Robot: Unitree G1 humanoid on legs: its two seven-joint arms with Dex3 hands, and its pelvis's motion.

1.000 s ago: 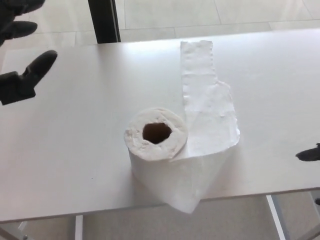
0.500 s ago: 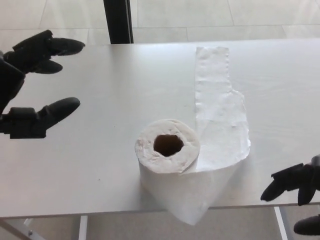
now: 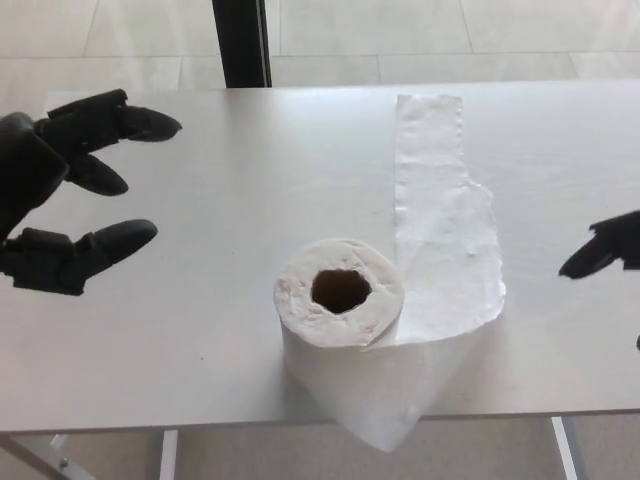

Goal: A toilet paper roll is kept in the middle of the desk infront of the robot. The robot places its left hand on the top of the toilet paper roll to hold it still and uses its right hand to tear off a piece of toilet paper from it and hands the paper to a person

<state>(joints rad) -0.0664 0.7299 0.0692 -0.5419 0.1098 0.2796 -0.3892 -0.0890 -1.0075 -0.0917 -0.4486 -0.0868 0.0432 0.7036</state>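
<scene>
A white toilet paper roll [image 3: 340,310] stands on end in the middle of the white desk [image 3: 200,320], its brown core hole facing up. A loose strip of paper [image 3: 435,200] runs from the roll's right side toward the far edge, and a flap of it hangs over the near edge. My left hand [image 3: 60,190] hovers open at the left, well apart from the roll, fingers spread toward it. Only the fingertips of my right hand [image 3: 605,250] show at the right edge, to the right of the strip.
A dark post [image 3: 240,42] stands behind the desk's far edge on a pale tiled floor. White desk legs [image 3: 165,455] show below the near edge.
The right hand has risen from the near right corner to mid-height at the right edge. The left hand has shifted slightly further into view. The camera view barely shifted.
</scene>
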